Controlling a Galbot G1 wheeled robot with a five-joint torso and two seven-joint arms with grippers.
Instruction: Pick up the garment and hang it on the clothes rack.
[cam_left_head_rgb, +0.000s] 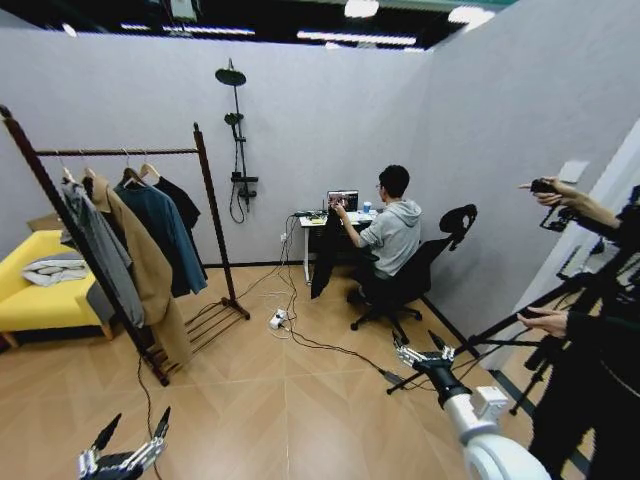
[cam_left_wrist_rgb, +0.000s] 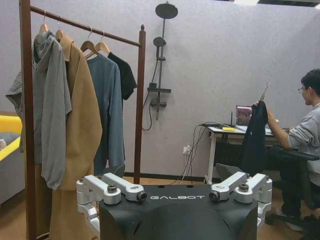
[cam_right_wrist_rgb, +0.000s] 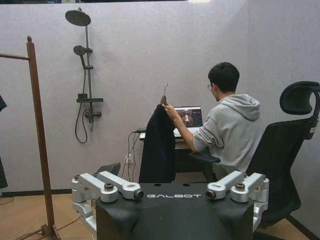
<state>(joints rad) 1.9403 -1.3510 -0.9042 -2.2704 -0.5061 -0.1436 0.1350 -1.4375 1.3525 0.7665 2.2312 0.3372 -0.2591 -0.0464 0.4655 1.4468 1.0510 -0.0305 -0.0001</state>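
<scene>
The garment (cam_left_head_rgb: 324, 255), a long black jacket on a hanger, hangs beside the desk at the far wall, held up by the hand of a seated person. It also appears in the wrist views (cam_left_wrist_rgb: 254, 140) (cam_right_wrist_rgb: 158, 145). The clothes rack (cam_left_head_rgb: 205, 200) stands at the left, its dark wooden upright visible from both wrists (cam_left_wrist_rgb: 140, 100) (cam_right_wrist_rgb: 37, 125). My left gripper (cam_left_head_rgb: 133, 428) hovers low at the front left, open and empty (cam_left_wrist_rgb: 172, 172). My right gripper (cam_left_head_rgb: 420, 346) is stretched forward at the right, open and empty (cam_right_wrist_rgb: 165, 172). Both are far from the jacket.
Several garments hang on the rack: a grey hoodie (cam_left_head_rgb: 95, 245), tan coat (cam_left_head_rgb: 145, 270), teal jacket (cam_left_head_rgb: 170, 235). A yellow sofa (cam_left_head_rgb: 30, 300) sits far left. Cables and a power strip (cam_left_head_rgb: 277, 320) cross the floor. An office chair (cam_left_head_rgb: 425, 265) and tripod legs (cam_left_head_rgb: 500, 340) stand right.
</scene>
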